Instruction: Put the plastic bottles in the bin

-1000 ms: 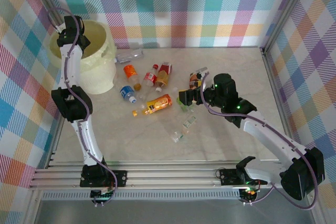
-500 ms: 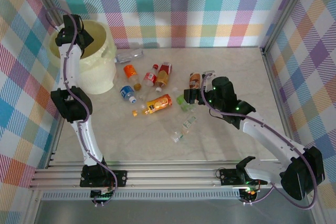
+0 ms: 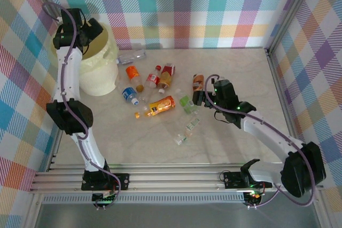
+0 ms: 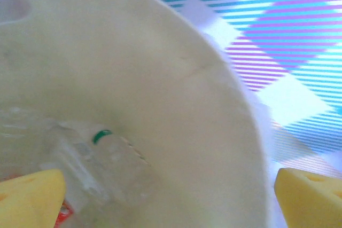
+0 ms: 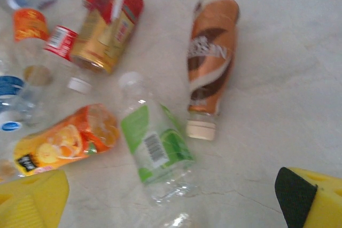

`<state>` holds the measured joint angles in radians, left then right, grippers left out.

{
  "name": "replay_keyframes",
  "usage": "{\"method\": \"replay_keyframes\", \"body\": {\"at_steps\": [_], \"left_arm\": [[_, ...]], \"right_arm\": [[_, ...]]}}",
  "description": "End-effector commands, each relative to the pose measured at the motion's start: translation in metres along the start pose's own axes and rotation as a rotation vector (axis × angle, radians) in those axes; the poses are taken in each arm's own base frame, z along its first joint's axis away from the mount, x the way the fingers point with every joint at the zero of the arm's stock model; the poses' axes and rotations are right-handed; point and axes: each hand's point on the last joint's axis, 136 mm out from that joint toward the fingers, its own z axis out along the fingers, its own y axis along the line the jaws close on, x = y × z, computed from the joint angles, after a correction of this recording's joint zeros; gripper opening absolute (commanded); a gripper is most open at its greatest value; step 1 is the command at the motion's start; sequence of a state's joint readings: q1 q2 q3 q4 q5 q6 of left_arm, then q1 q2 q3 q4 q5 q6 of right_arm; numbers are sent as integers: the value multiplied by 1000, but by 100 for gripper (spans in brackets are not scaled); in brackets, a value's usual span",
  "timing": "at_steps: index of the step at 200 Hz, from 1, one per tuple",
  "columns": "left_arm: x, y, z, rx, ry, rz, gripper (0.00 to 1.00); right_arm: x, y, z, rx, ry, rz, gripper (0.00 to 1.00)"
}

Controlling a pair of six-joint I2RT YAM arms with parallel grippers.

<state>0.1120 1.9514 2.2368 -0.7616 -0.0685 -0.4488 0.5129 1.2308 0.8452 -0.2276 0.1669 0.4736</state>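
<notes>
The cream-yellow bin [image 3: 96,70] stands at the back left. My left gripper [image 3: 90,28] hovers over its mouth, open and holding nothing. In the left wrist view the bin's inner wall [image 4: 176,94] curves round a clear bottle with a green ring [image 4: 91,158] lying inside. Several bottles are strewn on the table: clear [image 3: 132,55], orange-capped [image 3: 132,73], red cola [image 3: 154,78], red-gold [image 3: 166,75], blue-labelled [image 3: 130,95], orange [image 3: 160,105], green-labelled [image 3: 187,102] and brown-orange [image 3: 198,82]. My right gripper [image 3: 200,97] is open just right of the green-labelled bottle [image 5: 155,145], near the brown-orange one [image 5: 214,62].
One clear bottle lies nearer the front. Checked fabric walls enclose the table on the back and both sides. Bare marble tabletop [image 3: 240,73] stretches to the right of the bottles.
My left gripper has lifted and swung further back over the bin. My right gripper has drawn back to the right, away from the green-labelled bottle.
</notes>
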Motion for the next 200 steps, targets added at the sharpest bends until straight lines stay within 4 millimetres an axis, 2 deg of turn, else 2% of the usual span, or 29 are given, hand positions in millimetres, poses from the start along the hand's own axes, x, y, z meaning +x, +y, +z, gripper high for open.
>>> {"method": "replay_keyframes", "body": {"at_steps": [1, 42, 72, 118, 144, 200], "left_arm": [[-7, -36, -35, 192, -18, 1, 100], [10, -73, -89, 449, 9, 9, 100], [30, -85, -125, 560, 14, 29, 100], [60, -83, -167, 649, 66, -9, 100], [80, -79, -187, 675, 79, -1, 100], [110, -56, -197, 622, 119, 10, 100]], "right_arm": [[6, -10, 12, 38, 78, 57, 100], [9, -21, 33, 29, 131, 121, 100], [12, -33, 49, 32, 176, 129, 97], [26, -50, 72, 77, 264, 74, 93], [33, -48, 83, 62, 306, 61, 91], [41, -43, 111, 52, 372, 45, 89]]}}
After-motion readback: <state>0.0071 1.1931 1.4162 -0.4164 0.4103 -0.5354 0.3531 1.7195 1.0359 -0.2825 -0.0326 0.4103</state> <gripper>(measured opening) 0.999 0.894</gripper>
